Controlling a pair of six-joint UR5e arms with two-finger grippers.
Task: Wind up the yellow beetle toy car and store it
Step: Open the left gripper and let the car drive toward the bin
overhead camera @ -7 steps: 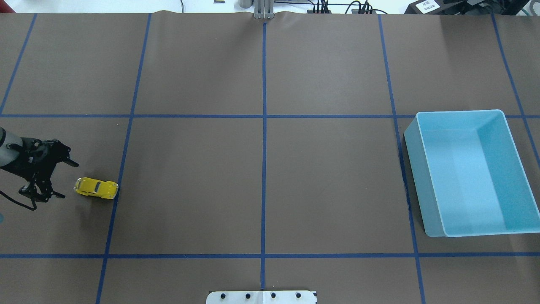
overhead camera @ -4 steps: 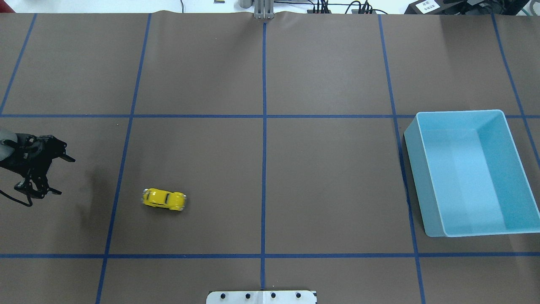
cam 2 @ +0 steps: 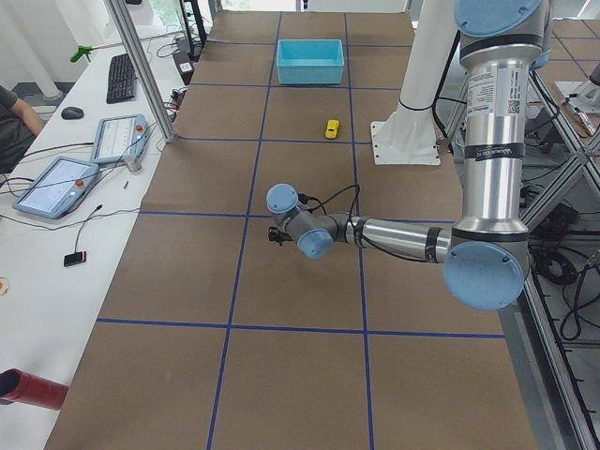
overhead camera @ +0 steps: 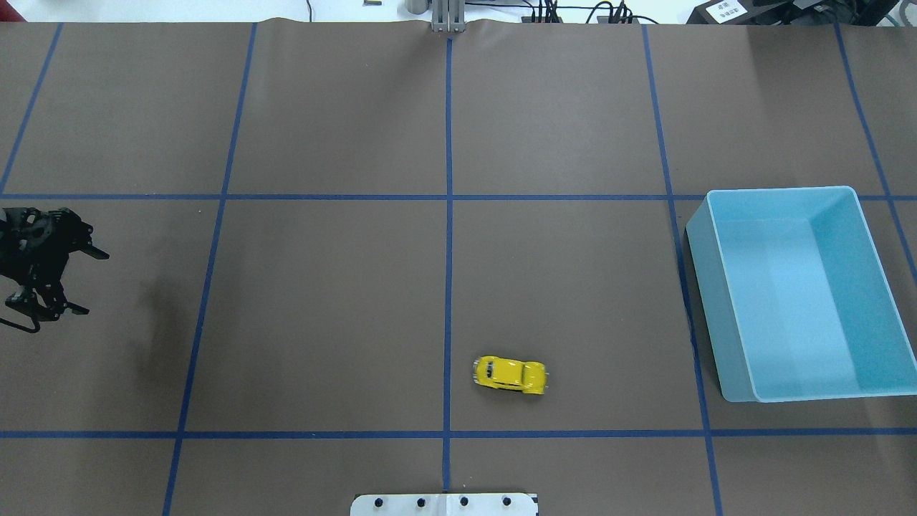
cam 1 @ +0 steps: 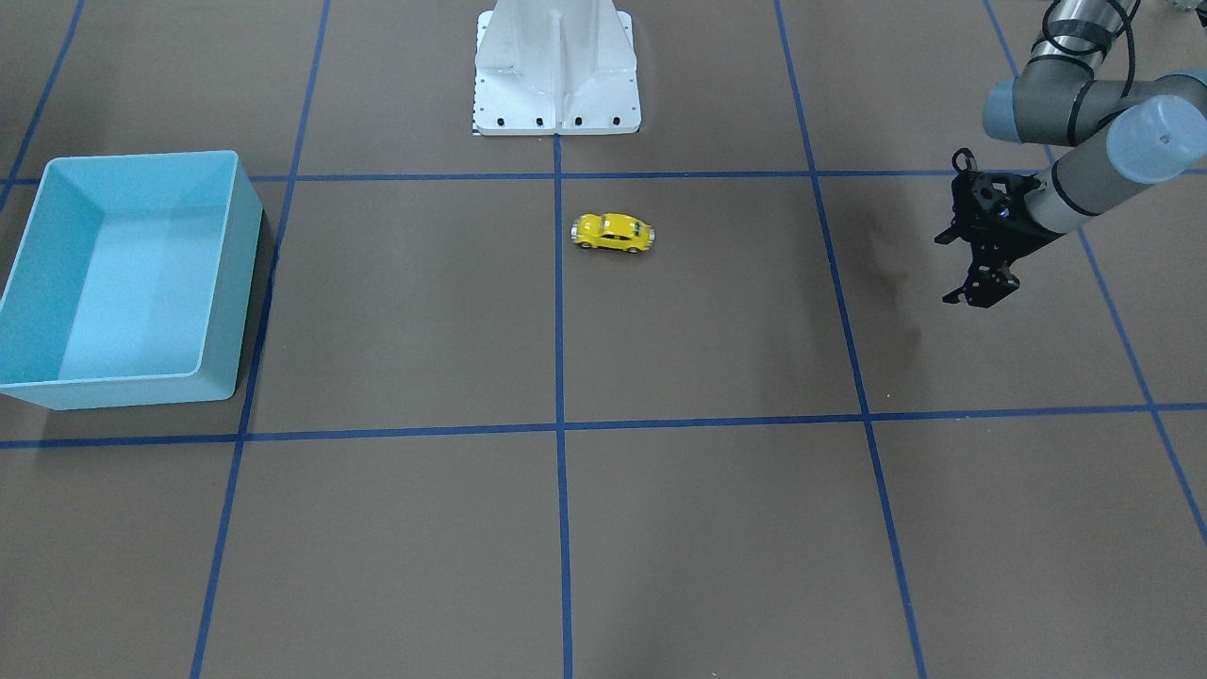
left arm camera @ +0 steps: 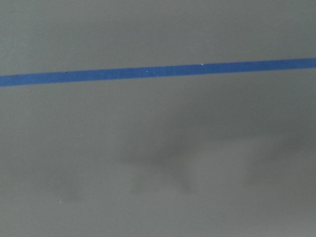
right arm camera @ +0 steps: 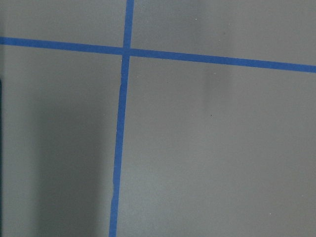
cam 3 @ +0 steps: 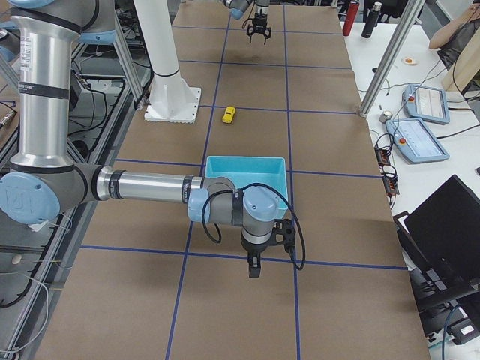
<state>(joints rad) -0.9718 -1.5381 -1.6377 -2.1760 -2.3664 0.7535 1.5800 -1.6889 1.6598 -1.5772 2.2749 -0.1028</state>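
The yellow beetle toy car (overhead camera: 510,374) stands alone on the brown table, just right of the centre blue line and near the robot's side. It also shows in the front view (cam 1: 613,233) and the two side views (cam 2: 332,128) (cam 3: 229,115). My left gripper (overhead camera: 97,283) is open and empty at the table's far left, well away from the car; it also shows in the front view (cam 1: 943,271). My right gripper (cam 3: 253,270) shows only in the exterior right view, hanging over the table beside the bin; I cannot tell whether it is open or shut.
The light blue bin (overhead camera: 781,190) stands empty at the right side of the table, to the right of the car. The robot's white base (cam 1: 556,66) stands at the near-middle edge. Blue tape lines mark a grid on the brown mat.
The car has rolled to the right, from beside the left gripper across the centre line. The left gripper has drawn back to the left and a little away, still open.
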